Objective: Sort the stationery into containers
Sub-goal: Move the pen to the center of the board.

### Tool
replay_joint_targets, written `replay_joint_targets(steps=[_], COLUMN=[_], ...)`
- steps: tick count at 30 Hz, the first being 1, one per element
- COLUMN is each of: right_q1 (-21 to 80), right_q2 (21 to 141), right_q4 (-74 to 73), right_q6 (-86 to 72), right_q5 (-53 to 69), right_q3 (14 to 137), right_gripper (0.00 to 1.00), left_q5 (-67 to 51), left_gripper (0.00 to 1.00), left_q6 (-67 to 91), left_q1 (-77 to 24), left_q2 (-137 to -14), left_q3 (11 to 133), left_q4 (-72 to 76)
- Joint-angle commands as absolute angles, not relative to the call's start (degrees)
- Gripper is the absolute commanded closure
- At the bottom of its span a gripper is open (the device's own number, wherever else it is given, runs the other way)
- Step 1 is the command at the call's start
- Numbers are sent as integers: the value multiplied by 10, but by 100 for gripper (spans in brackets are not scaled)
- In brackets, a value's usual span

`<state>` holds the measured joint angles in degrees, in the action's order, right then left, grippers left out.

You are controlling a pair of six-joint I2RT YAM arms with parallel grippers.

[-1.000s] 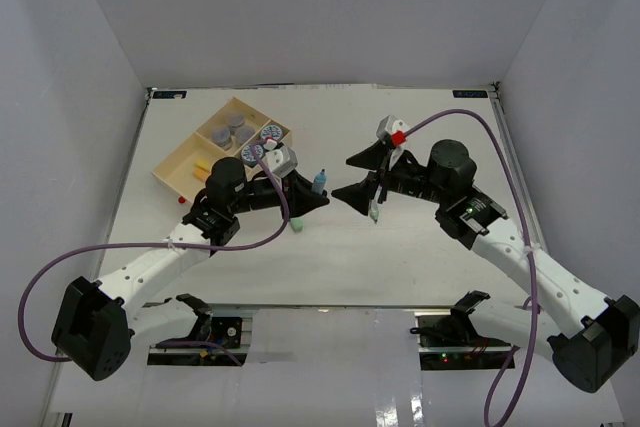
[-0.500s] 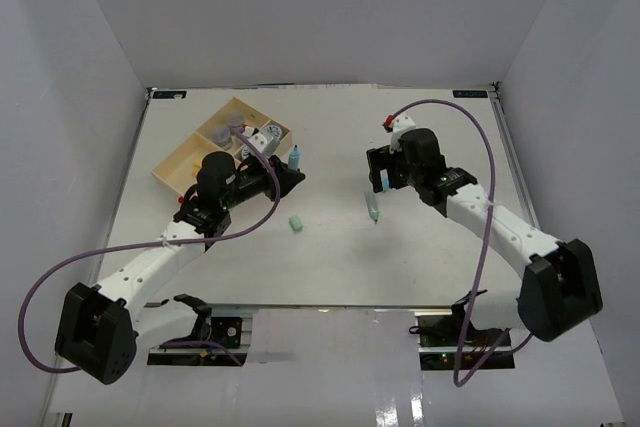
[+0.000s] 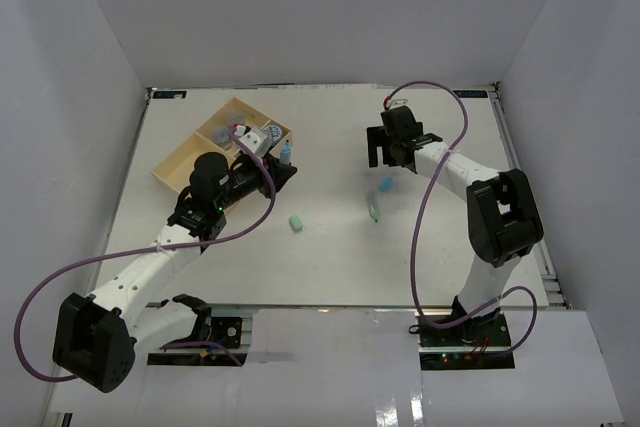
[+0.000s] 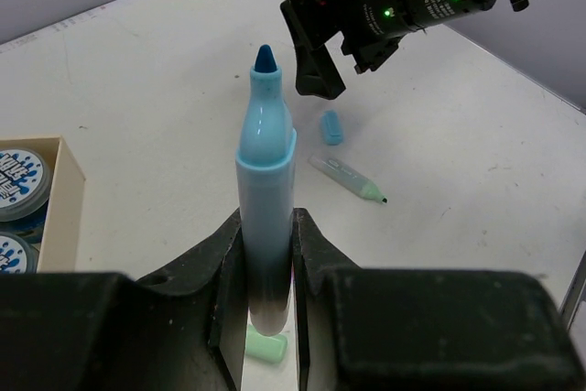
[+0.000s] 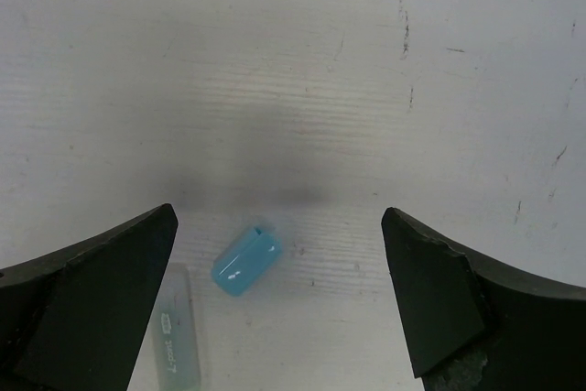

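The marker (image 4: 265, 217), blue and uncapped, stood upright in the left claw (image 4: 267, 254), whose jaws were clamped on its lower barrel. In the top view it hung just beside the tray's (image 3: 180, 165) right corner, near the rolls (image 3: 270, 135); I could not tell whether it was over a compartment yet.

The grip was low on a tall body, so a quick swing could probably tilt the marker in the jaws. Let go too close to the rim, it might hit the wall and roll back onto the bench (image 3: 330, 257). The bare tip could also smear ink on the wood or the rolls.

The right claw (image 5: 277, 217) was spread wide and held nothing, above the blue cap (image 5: 245, 261). The cap lay skewed to the jaws and close to a pen (image 5: 179, 336). A descent off centre could knock it away or catch the pen too.
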<state>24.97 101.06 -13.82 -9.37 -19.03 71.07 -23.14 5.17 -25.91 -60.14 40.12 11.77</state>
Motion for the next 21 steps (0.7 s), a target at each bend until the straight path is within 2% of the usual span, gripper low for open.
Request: replay_joint_targets(steps=[1, 9, 21], right_q1=[243, 235, 229], right_q2=[1041, 1086, 1081], right_q4=[-150, -155, -159], right_q6=[-126, -142, -144], right_q5=[-225, -234, -251], right_q3=[748, 744, 693], right_gripper=[0, 0, 0], left_q5=[-240, -252, -269], left_gripper=[100, 100, 100], left_q6=[50, 54, 59], left_q1=[-253, -252, -252], left_q2=[-595, -597, -600], left_q3=[413, 416, 419], left_q4=[121, 120, 117])
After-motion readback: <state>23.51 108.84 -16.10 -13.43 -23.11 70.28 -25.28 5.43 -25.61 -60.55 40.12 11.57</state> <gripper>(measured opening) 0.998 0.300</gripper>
